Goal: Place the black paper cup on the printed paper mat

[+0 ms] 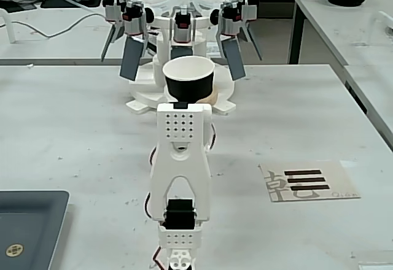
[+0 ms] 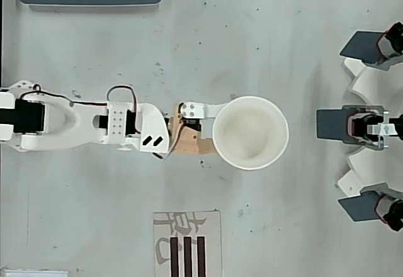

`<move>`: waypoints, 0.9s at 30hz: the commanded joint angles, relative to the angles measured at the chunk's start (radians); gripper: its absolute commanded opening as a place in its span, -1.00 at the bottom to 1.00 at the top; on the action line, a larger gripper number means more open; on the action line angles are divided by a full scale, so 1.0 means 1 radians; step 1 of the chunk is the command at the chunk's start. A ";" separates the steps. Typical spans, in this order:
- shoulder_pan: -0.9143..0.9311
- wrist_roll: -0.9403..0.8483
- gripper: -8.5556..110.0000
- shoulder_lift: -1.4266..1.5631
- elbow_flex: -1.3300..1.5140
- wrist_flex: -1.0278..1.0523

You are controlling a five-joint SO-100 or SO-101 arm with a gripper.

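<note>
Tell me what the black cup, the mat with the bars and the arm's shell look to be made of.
Black paper cup: likely paper, with a matte black wall, white inside and a thin rolled rim. Printed paper mat: a thin beige sheet lying flat, with matte print, probably paper. Arm: white, dull, probably plastic, with perforated panels, possibly 3D-printed, though no layer lines are resolvable.

My table (image 1: 80,129) — pale grey top w/ small dark specks. Lying flat on it: the printed paper mat (image 1: 309,181), right of my arm in the fixed view; a dark grey tray (image 1: 27,226) at the near-left corner. At the far edge — a white base plate (image 1: 142,98) under a multi-arm rig.
</note>
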 commanded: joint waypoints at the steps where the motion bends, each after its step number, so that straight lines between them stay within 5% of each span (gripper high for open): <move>1: -0.011 0.009 -0.68 0.095 0.028 -0.051; 27: 0.020 0.075 -0.69 0.485 0.601 -0.212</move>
